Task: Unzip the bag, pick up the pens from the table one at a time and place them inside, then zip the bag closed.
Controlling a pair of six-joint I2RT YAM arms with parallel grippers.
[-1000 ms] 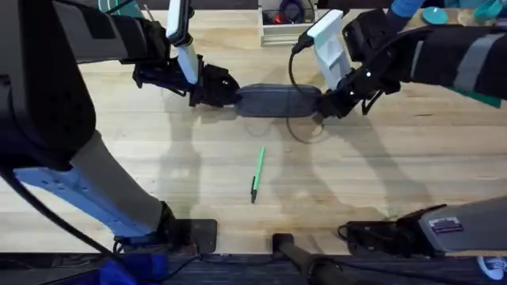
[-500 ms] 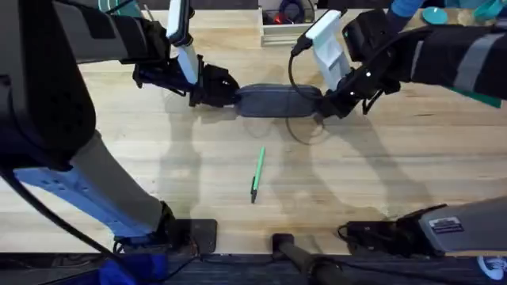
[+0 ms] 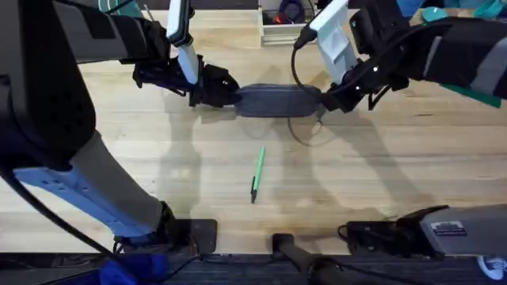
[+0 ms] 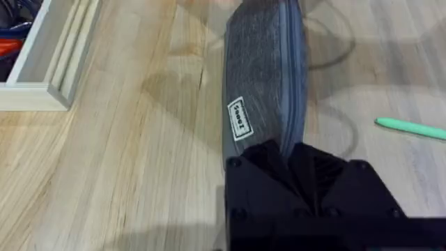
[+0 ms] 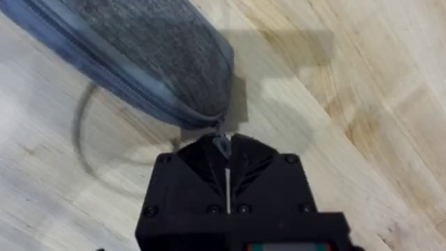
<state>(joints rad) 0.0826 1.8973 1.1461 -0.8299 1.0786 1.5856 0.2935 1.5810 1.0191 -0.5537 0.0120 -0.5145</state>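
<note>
The grey-blue bag lies lengthwise on the table at the back middle, its zipper shut as far as I can see. My left gripper is shut on the bag's left end; in the left wrist view the gripper clamps that end of the bag. My right gripper is at the bag's right end. In the right wrist view the gripper is shut on the small metal pull tab just off the bag. One green pen lies nearer me, also seen as the pen.
A white tray box with red and dark items stands behind the bag, its rim well away from the left gripper. A thin dark loop of shadow from the right arm's cable lies on the wood by the bag's right end. Bare wood surrounds the pen.
The right arm's wrist has lifted and shifted slightly back and right, still at the bag's right end. Bag, pen and left arm have not visibly moved.
</note>
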